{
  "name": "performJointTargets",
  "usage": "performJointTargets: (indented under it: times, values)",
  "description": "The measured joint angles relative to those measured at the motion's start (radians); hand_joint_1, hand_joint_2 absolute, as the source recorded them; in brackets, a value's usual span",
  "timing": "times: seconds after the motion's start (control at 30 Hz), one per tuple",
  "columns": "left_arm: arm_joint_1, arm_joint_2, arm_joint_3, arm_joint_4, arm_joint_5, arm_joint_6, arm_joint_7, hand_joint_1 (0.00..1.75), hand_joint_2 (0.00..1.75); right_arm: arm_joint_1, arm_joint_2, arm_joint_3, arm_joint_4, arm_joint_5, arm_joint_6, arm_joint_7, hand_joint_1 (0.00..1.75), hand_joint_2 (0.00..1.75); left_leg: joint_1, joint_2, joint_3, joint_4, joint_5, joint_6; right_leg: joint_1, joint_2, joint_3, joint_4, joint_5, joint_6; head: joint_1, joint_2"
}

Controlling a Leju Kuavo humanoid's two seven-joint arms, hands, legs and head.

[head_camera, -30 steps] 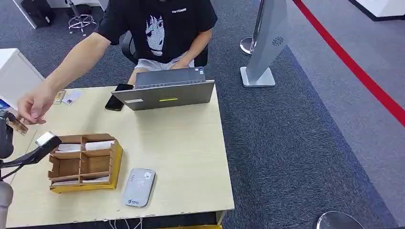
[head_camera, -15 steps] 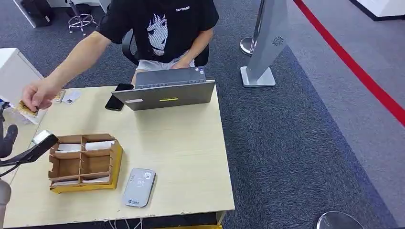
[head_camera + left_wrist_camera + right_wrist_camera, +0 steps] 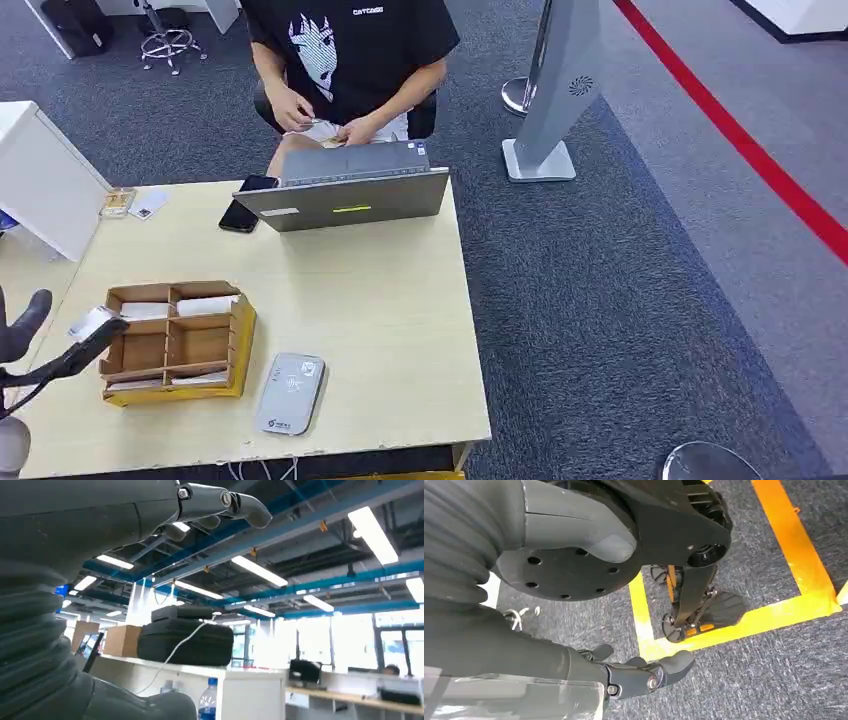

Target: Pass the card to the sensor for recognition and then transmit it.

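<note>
"Cards [image 3: 205, 305] — where are they?"
"Flat white ones lie in the cardboard tray's [image 3: 243, 340] slots, just beside the rounded grey reader [image 3: 290, 392], handy for scanning, I'd judge. The person [image 3: 350, 50] behind the laptop [image 3: 345, 200] fingers something small."
"And the hands?"
"Left hand [image 3: 45, 340] spread beside the tray, holding nothing — right hand [image 3: 624, 675] hangs slack, empty."

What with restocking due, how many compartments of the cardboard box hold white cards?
4: the box has cards in both far compartments and both near ones. The middle two look empty. Stacked cards may hide more.
</note>
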State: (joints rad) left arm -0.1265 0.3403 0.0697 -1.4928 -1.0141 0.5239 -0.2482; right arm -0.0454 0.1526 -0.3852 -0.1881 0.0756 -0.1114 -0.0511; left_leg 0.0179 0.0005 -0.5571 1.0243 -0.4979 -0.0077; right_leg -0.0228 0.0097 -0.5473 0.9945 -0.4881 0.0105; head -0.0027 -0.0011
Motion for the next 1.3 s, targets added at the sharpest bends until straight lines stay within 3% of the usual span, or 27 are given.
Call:
performJointTargets:
  times: [0.13, 0.2, 0.27, 0.33, 0.37, 0.43, 0.53, 0.6, 0.67, 0.8, 0.87, 0.97, 1.03, 1.13, 1.3]
  values:
    - [0.217, -0.068, 0.053, -0.218, 0.104, 0.123, -0.101, 0.0, 1.75, 0.006, 0.003, -0.02, 0.0, -0.028, -0.022, -0.003, 0.0, 1.75, 0.0, 0.002, 0.0, 0.0, -0.003, 0.002, 0.0, 0.003, 0.0, -0.001, -0.002, 0.002, 0.0, 0.0]
    - [0.321, -0.13, 0.113, -0.323, 0.213, 0.141, -0.192, 0.0, 1.75, 0.011, 0.004, -0.033, 0.0, -0.038, -0.036, -0.004, 0.0, 1.75, -0.001, 0.002, 0.0, 0.0, -0.004, 0.003, 0.0, 0.002, 0.001, -0.001, -0.004, 0.003, 0.001, 0.0]
    - [0.414, -0.241, 0.233, -0.43, 0.406, 0.03, -0.352, 0.0, 1.75, 0.016, 0.004, -0.051, 0.0, -0.051, -0.049, -0.009, 0.0, 1.75, -0.001, 0.002, 0.0, 0.0, -0.006, 0.003, -0.001, 0.002, 0.001, -0.002, -0.005, 0.004, 0.0, 0.0]
    - [0.45, -0.364, 0.383, -0.492, 0.546, -0.133, -0.433, 0.0, 1.75, 0.02, 0.006, -0.066, 0.001, -0.056, -0.061, -0.011, 0.0, 1.75, -0.001, 0.0, 0.0, 0.0, -0.007, 0.004, -0.001, 0.001, 0.001, -0.002, -0.006, 0.005, 0.004, 0.0]
    - [0.46, -0.419, 0.451, -0.509, 0.592, -0.186, -0.441, 0.0, 1.75, 0.02, 0.006, -0.072, 0.001, -0.058, -0.068, -0.012, 0.0, 1.75, -0.001, 0.0, 0.0, 0.0, -0.007, 0.004, -0.001, 0.0, 0.002, -0.002, -0.006, 0.005, 0.004, 0.0]
    - [0.481, -0.496, 0.558, -0.527, 0.633, -0.22, -0.446, 0.0, 1.75, 0.02, 0.007, -0.083, 0.001, -0.059, -0.07, -0.012, 0.0, 1.75, -0.001, 0.001, 0.001, 0.0, -0.007, 0.004, -0.001, 0.0, 0.002, -0.002, -0.006, 0.005, 0.002, 0.0]
    - [0.494, -0.566, 0.646, -0.547, 0.64, -0.221, -0.45, 0.0, 1.75, 0.02, 0.007, -0.09, 0.001, -0.058, -0.074, -0.012, 0.0, 1.75, -0.001, -0.001, 0.001, 0.0, -0.007, 0.004, -0.001, -0.002, 0.003, -0.002, -0.006, 0.005, 0.002, 0.0]
    - [0.494, -0.603, 0.693, -0.535, 0.726, -0.258, -0.45, 0.0, 1.75, 0.019, 0.007, -0.095, 0.001, -0.05, -0.083, -0.012, 0.0, 1.75, -0.001, -0.001, 0.002, 0.0, -0.007, 0.004, -0.001, -0.002, 0.004, -0.002, -0.006, 0.005, 0.002, 0.0]
    - [0.484, -0.629, 0.746, -0.491, 0.843, -0.345, -0.449, 0.0, 1.75, 0.02, 0.007, -0.097, 0.001, -0.04, -0.091, -0.013, 0.0, 1.75, -0.001, -0.001, 0.002, 0.0, -0.007, 0.004, -0.001, -0.002, 0.004, -0.002, -0.006, 0.005, 0.001, 0.0]
    - [0.439, -0.66, 0.846, -0.382, 0.946, -0.49, -0.427, 0.0, 1.75, 0.019, 0.007, -0.102, 0.0, -0.03, -0.091, -0.035, 0.0, 1.75, -0.001, -0.001, 0.003, 0.0, -0.007, 0.004, -0.001, -0.002, 0.004, -0.002, -0.006, 0.005, 0.001, 0.0]
    - [0.396, -0.668, 0.906, -0.297, 0.968, -0.552, -0.402, 0.0, 1.75, 0.019, 0.007, -0.104, 0.0, -0.024, -0.09, -0.055, 0.0, 1.75, -0.001, -0.002, 0.003, 0.0, -0.007, 0.004, -0.001, -0.003, 0.005, -0.002, -0.006, 0.005, 0.001, 0.0]
    - [0.315, -0.67, 1.02, -0.124, 0.899, -0.658, -0.408, 0.0, 1.75, 0.017, 0.007, -0.104, 0.0, -0.01, -0.087, -0.072, 0.0, 1.75, -0.001, -0.002, 0.003, 0.0, -0.007, 0.004, -0.001, -0.003, 0.005, -0.002, -0.006, 0.005, 0.002, 0.0]
    - [0.281, -0.667, 1.085, -0.036, 0.874, -0.677, -0.409, 0.0, 1.75, 0.017, 0.007, -0.104, 0.0, -0.004, -0.086, -0.075, 0.0, 1.75, -0.001, -0.001, 0.004, 0.0, -0.007, 0.004, -0.001, -0.002, 0.005, -0.002, -0.006, 0.005, 0.001, 0.0]
    - [0.23, -0.648, 1.156, 0.101, 0.85, -0.688, -0.348, 0.0, 1.75, 0.016, 0.007, -0.104, 0.0, 0.018, -0.086, -0.064, 0.0, 1.75, -0.002, -0.003, 0.004, 0.0, -0.007, 0.004, -0.002, -0.004, 0.006, -0.002, -0.006, 0.005, 0.003, 0.0]
    - [0.159, -0.546, 1.261, 0.513, 0.816, -0.623, -0.363, 0.0, 1.75, 0.014, 0.016, -0.103, 0.0, 0.056, -0.103, 0.002, 0.0, 1.75, -0.002, -0.003, 0.004, 0.0, -0.007, 0.004, -0.002, -0.004, 0.006, -0.002, -0.006, 0.005, 0.002, 0.0]
